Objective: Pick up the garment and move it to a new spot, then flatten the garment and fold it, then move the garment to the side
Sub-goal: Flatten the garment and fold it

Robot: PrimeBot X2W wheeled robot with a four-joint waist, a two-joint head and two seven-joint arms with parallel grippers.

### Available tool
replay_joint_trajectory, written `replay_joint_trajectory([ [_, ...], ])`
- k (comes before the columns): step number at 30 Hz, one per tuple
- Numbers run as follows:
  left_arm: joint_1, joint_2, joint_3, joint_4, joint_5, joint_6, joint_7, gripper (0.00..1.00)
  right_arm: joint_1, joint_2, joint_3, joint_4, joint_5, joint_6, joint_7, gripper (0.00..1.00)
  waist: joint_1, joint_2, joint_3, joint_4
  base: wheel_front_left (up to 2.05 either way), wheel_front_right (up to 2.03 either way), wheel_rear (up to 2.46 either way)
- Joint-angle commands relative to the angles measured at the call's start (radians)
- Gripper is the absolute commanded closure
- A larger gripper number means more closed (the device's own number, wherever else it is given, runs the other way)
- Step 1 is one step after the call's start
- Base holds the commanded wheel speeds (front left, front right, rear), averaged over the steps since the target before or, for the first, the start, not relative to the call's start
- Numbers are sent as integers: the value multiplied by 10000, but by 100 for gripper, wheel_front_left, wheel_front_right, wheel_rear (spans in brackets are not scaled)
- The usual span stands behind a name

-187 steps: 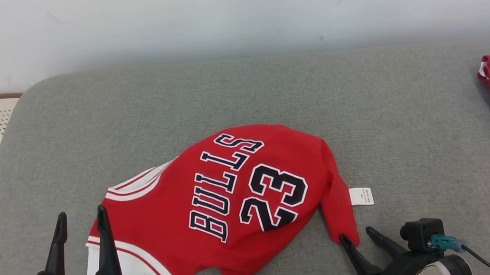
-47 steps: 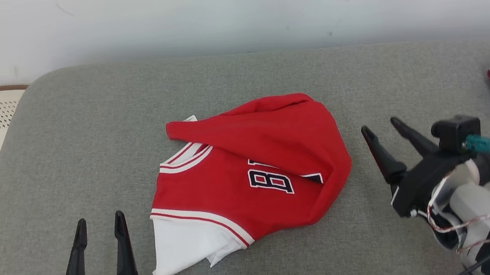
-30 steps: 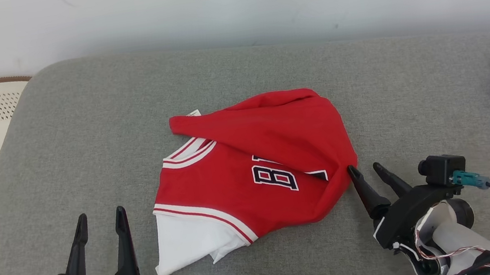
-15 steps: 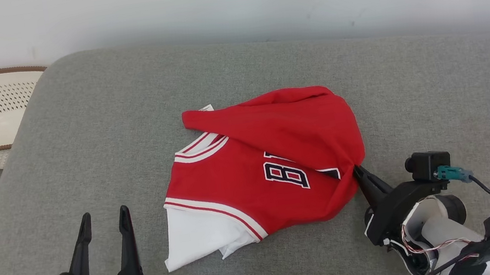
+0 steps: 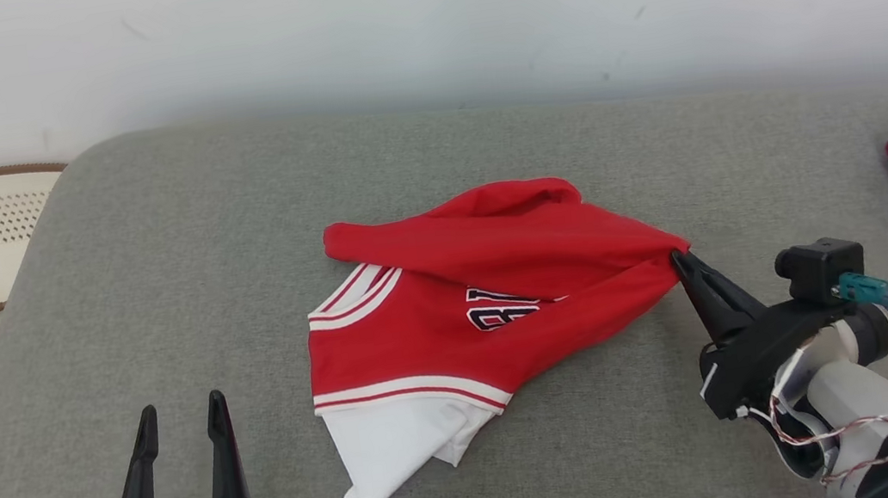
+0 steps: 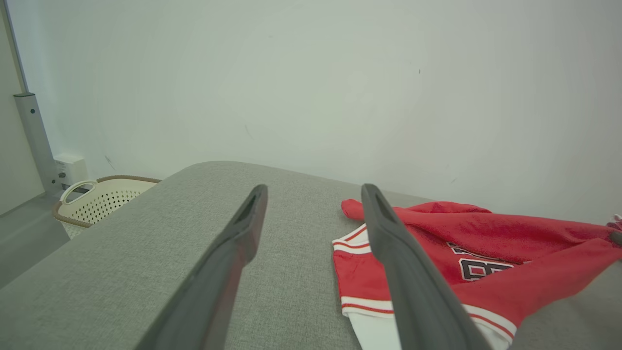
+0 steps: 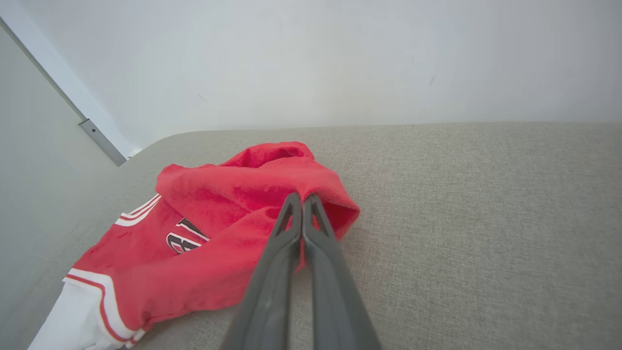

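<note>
**Head view.** Garment [image 5: 461,307]: red jersey with a white hem, lying mid grey cushion [image 5: 190,232]. Its long axis runs from the far-right corner to the near-left hem. Right tool [image 5: 678,259]: fingers together, clamped on that far-right corner, with all the cloth to its left. Left tool [image 5: 179,403]: fingers apart, empty, at near left and clear of the hem.

**Left wrist view.** Left tool [image 6: 315,188]: spread. The garment [image 6: 486,238] lies to the right, beyond it.

**Right wrist view.** Right tool [image 7: 302,197]: a red fold is pinched at the tips. The bulk of the garment [image 7: 218,204] trails left. Judged: the right arm is the nearer one, and a pull to the right would follow the long axis.
</note>
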Motion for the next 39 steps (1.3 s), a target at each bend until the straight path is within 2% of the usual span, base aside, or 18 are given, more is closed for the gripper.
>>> replay_joint_trajectory([
  [1,206,6,57,-26,-74,22,-33,0,300,-120,-196,-340,-349,-7,-18,100,0,-1,-79,-172,0,0,0],
  [7,272,6,79,-61,-119,86,-33,0,1020,-234,-939,-1528,-1363,-7,53,100,0,-1,-94,-393,0,0,0],
  [11,290,7,64,-26,-154,93,-33,0,1531,-176,-1674,-2537,-2633,-7,489,100,0,-1,-127,-502,0,0,0],
  [16,218,6,17,10,-155,73,-33,0,2199,226,-2480,-3996,-4099,-7,1385,100,0,-1,-142,-486,0,0,0],
  [20,215,6,23,-16,-145,41,-33,0,2494,608,-2314,-4825,-4804,-7,2011,100,0,-1,-86,-421,0,0,0],
  [25,104,6,-35,59,-176,8,-33,0,2564,1018,-1968,-4974,-4929,-7,2398,100,0,-1,-9,-297,0,0,0],
  [31,77,6,65,75,-133,16,-33,0,2667,990,-1998,-4823,-4848,-7,2461,100,0,-1,25,-314,0,0,0],
  [39,184,6,156,77,-125,16,-33,0,3202,830,-2941,-5041,-5060,-7,2538,100,0,-1,3,-598,0,0,0],
])
